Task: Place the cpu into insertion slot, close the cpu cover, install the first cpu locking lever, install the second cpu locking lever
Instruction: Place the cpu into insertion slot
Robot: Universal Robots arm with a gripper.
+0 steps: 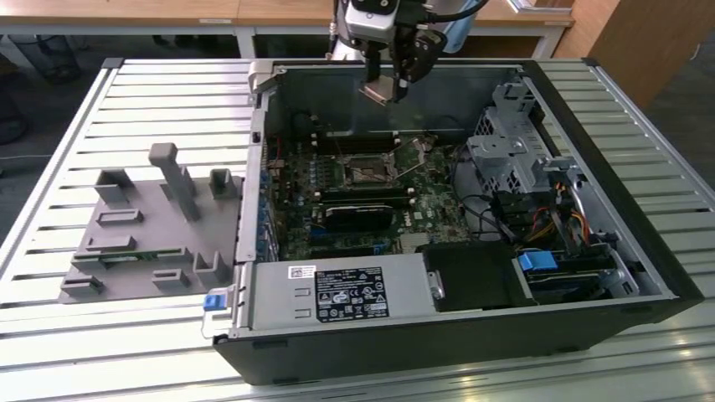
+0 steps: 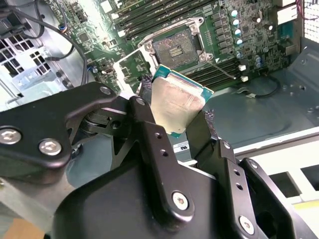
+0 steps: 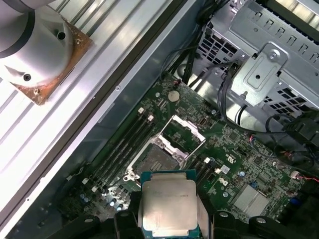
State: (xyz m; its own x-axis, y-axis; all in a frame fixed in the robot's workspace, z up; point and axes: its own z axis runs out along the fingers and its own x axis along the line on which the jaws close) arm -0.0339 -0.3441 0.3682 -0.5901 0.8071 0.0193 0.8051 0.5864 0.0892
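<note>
The hand (image 2: pixel 174 110) grips the cpu (image 2: pixel 175 99): two black fingers (image 2: pixel 149 134) press on opposite edges of the chip, whose dull silver top faces the cameras in both wrist views. The chip hangs in the air over the open computer case (image 1: pixel 625 276), well clear of the green motherboard (image 3: pixel 249 164). Beneath it sits the insertion slot (image 3: pixel 154 159), its contact field exposed, with the cpu cover (image 3: pixel 183 135) swung up beside it. The case rests on a slatted worktop (image 1: pixel 112 109).

Claw (image 1: pixel 389 87) with the cpu (image 1: pixel 378 91) above the open computer case (image 1: pixel 391 358).
</note>
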